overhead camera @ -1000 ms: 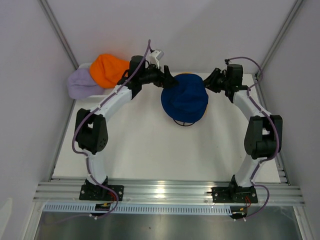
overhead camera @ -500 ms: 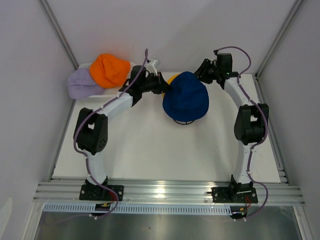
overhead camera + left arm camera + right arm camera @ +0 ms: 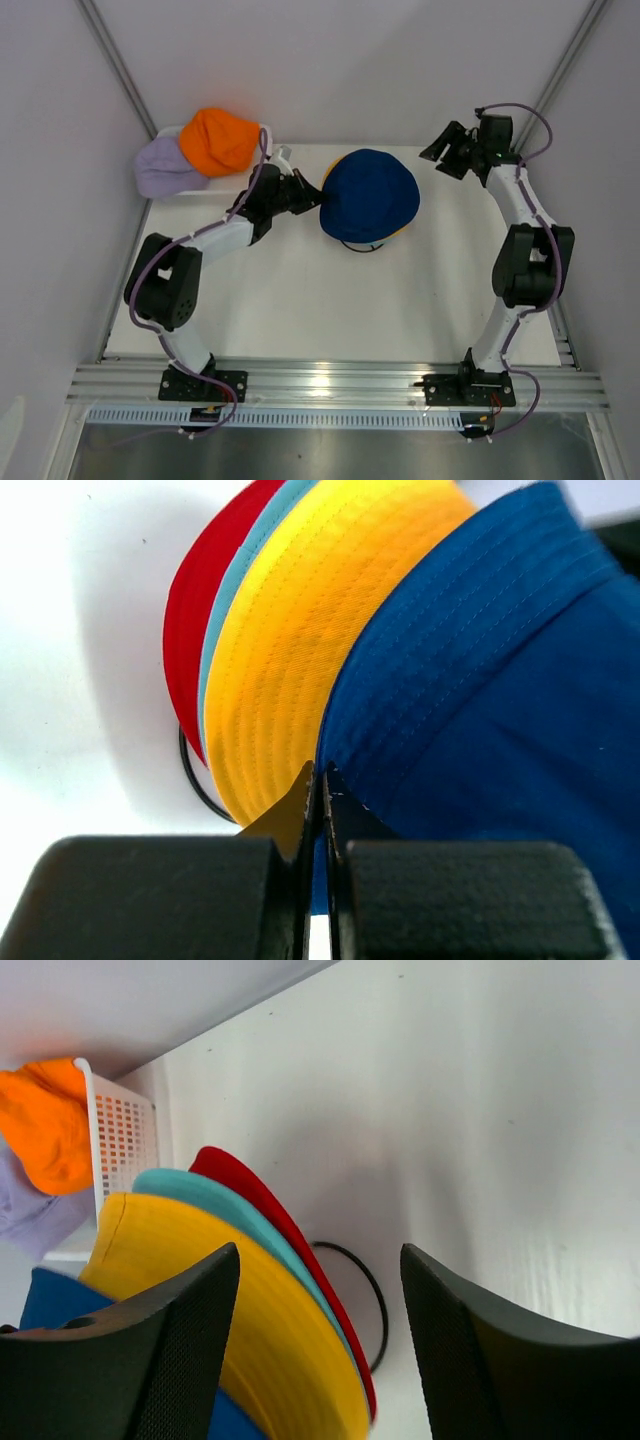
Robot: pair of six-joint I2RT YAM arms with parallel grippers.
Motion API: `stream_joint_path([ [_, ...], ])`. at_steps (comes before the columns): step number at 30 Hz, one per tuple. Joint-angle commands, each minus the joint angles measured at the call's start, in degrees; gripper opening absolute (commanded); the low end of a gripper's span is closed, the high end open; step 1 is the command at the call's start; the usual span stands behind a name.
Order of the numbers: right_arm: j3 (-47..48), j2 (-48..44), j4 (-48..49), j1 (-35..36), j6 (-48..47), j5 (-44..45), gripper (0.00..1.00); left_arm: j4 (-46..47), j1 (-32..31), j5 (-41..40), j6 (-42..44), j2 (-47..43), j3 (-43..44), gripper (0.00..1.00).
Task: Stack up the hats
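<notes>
The navy hat (image 3: 370, 195) — soft, row-stitched fabric — capped the yellow hat (image 3: 280, 680), teal hat (image 3: 222, 630) and red hat (image 3: 193, 610) mid-table; left gripper (image 3: 318, 785), pressed together, met its brim at nine o'clock; right gripper (image 3: 441, 160) spread at two o'clock.

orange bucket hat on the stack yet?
No: the orange fabric bucket hat lies beside the lavender fabric hat at the far left, apart from the stack topped by the navy blue fabric hat.

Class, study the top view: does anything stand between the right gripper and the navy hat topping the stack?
Nothing visible does. Only open table separates the right gripper from the navy hat; the left gripper sits at the hat's opposite, left edge.
</notes>
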Motion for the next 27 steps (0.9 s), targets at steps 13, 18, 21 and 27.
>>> stream_joint_path([
  [13, -32.13, -17.84, 34.03, -3.71, 17.07, -16.72, 0.74, -5.83, -4.99, -10.17, -9.37, -6.88, -0.58, 0.01],
  [18, -35.31, -17.31, 38.18, -3.71, 17.43, -18.40, 0.74, -6.10, -5.26, -10.52, -9.46, -6.62, -0.05, 0.01],
  [21, -36.36, -16.52, 40.20, -3.44, 18.66, -19.62, 0.74, -6.36, -5.26, -10.96, -9.28, -6.44, 0.39, 0.01],
  [27, -39.69, -15.73, 47.32, -2.92, 23.75, -22.00, 0.68, -6.89, -5.26, -11.40, -9.19, -5.74, 1.62, 0.01],
])
